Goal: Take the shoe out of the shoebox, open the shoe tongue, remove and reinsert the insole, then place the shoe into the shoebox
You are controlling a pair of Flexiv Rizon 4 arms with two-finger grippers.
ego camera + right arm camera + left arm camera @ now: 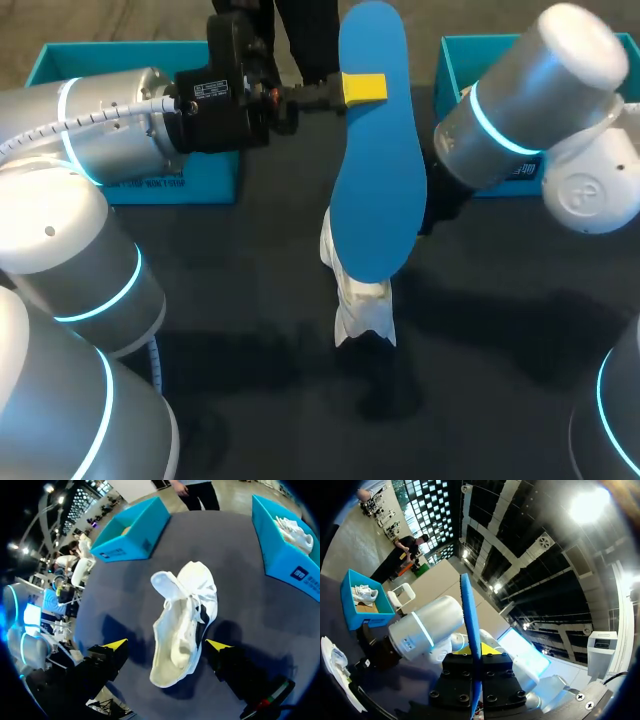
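The left box [205, 185] stands at the surface's [250, 300] far left, well apart from the shoe [362, 300]. The left arm [110, 130] comes in from that side, forearm roughly level and high. The left fingers [363, 88] are clamped on the insole [375, 170], one on each face, toward its far end. The insole hangs in the air, lengthwise above the shoe. It is probably held there to stay clear of the shoe yet lined up for going back in. The shoe rests on the surface below, opening upward, and its tongue looks pulled back. The right arm [510, 110] enters from the right and angles down over the shoe. The right fingers [115, 644] are spread wide to either side of the shoe without touching it, likely on their way up to the insole's edge. The right box [455, 55], behind that arm, holds another shoe [295, 530].
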